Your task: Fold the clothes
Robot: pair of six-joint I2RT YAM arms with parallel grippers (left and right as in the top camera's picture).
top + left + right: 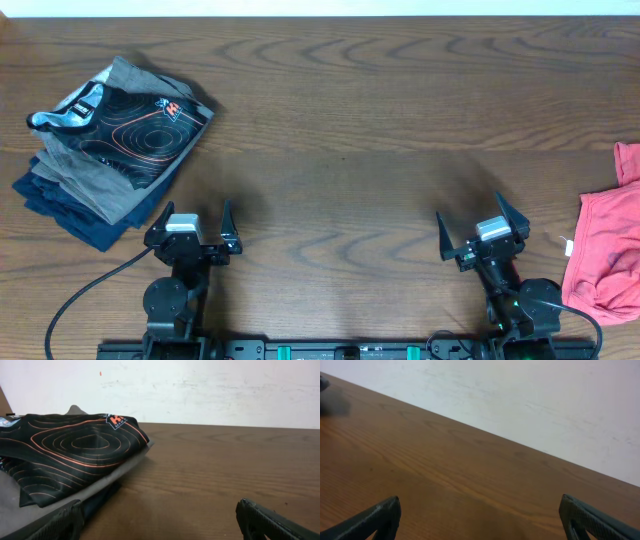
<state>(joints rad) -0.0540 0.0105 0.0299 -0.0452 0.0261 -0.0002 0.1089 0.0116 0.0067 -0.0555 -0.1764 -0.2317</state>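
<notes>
Both jaws stand apart; coral T-shirt (605, 258) lies crumpled on table (350, 120), far right.

**Clothes at both ends, tools at the near side**

A pile of folded garments (70, 190) is lying at the far left of the tabletop (350, 120), and the garment with contour lines (135, 125) is resting on top of it. The T-shirt (603, 262) is lying at the right edge, well apart from the pile. The left tool (197, 210) is standing near the pile, before it and slightly to its right. The right tool (468, 212) is standing left of the T-shirt.
</notes>
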